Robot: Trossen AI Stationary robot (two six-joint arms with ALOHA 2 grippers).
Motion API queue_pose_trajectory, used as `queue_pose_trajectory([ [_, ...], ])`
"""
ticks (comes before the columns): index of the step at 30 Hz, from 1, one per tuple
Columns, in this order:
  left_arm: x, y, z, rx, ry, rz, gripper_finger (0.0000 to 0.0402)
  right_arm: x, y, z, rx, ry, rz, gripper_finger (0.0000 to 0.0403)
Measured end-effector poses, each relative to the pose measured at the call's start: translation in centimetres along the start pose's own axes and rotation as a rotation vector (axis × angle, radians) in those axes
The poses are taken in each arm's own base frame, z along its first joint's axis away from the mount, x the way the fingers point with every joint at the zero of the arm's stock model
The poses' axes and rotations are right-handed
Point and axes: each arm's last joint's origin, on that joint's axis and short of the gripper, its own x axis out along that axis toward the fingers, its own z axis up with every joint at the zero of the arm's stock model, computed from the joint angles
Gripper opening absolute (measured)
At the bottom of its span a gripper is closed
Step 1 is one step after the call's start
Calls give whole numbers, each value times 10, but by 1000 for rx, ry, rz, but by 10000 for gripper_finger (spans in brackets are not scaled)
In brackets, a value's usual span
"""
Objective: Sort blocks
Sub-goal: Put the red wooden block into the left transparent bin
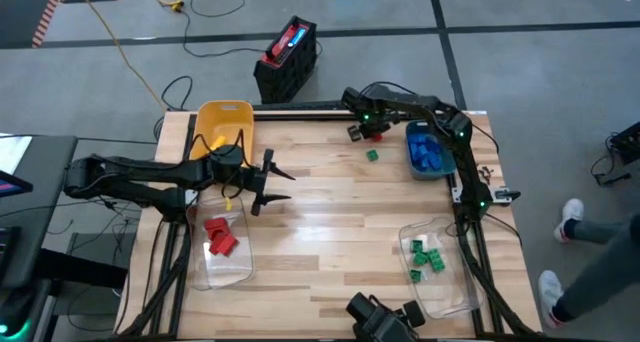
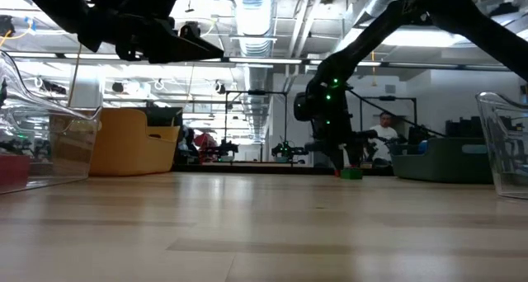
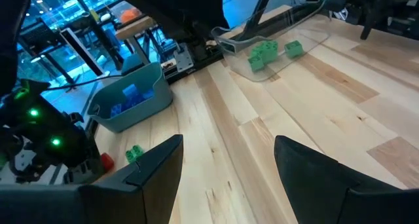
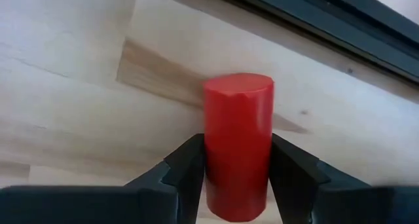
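My right gripper [image 1: 366,133] is at the table's far edge, shut on a red round block [image 4: 237,142]. A loose green block [image 1: 372,155] lies on the wood just nearside of it, and also shows as the green block [image 3: 134,152] in the left wrist view. My left gripper [image 1: 275,190] hovers open over the table's left middle, touching nothing. Red blocks [image 1: 219,237] lie in the left clear bin. Green blocks [image 1: 429,258] lie in the right clear bin, blue blocks [image 1: 428,154] in the teal bin. My right gripper pinches the red block's round side [image 4: 237,165] between its two fingers [image 4: 190,168], one on each side. The fingers come from above, pointing down. The block lies on its side in the hold, its round side [image 4: 237,85] toward the wood; whether it is lifted clear, I cannot tell.
A yellow bin [image 1: 222,124] stands at the far left corner and a teal bin [image 1: 412,162] at the far right. Clear bins sit at the near left [image 1: 238,267] and near right [image 1: 455,292]. The table's middle is bare wood. A person walks past at the right [image 1: 590,252].
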Motion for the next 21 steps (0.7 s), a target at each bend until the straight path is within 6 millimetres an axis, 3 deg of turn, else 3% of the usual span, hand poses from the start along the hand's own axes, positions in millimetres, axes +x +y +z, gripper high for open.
queue_pose_trajectory([
  [4,0,0,0,0,0,0,236,0,0,1,-30,-8,4,165],
  [8,0,0,0,-10,-1,-1,236,-5,0,-1,-72,23,-5,127],
  [14,11,-8,-5,-22,14,-45,236,-18,17,-13,-204,57,-12,105],
  [18,14,-11,-9,-26,47,-53,236,-39,33,-30,-325,41,-28,112],
  [21,13,-13,-8,-25,84,-20,236,-71,44,-48,-394,-63,-68,109],
])
